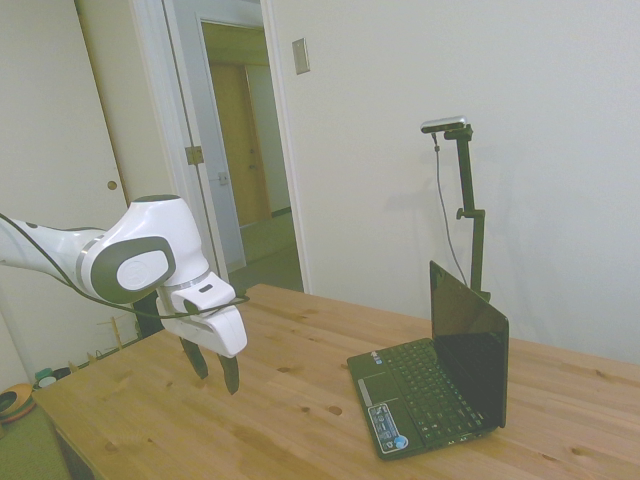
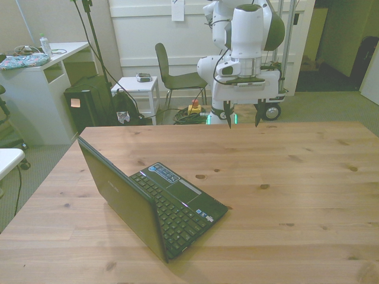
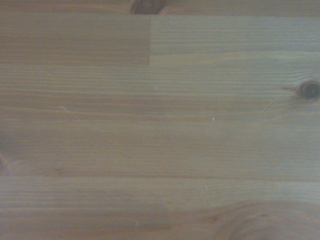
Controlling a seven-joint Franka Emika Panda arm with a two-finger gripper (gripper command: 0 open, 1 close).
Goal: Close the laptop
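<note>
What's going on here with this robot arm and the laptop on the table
Nothing is being handled yet. The laptop sits open on the wooden table, its screen upright and its lid not yet lowered. The white arm's claw hangs open above bare wood near the table's far edge, well apart from the laptop. The wrist view shows only wood.

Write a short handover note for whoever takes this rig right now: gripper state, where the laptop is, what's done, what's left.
Gripper: open, empty, hanging above bare table near the far edge, well clear of the laptop.
Laptop: open, screen upright, toward the front view's left, keyboard facing the arm.
Wrist view: only wood grain.
Done: nothing visible; the lid is untouched.
Left: reach the lid's top edge and push it down onto the keyboard.
</note>
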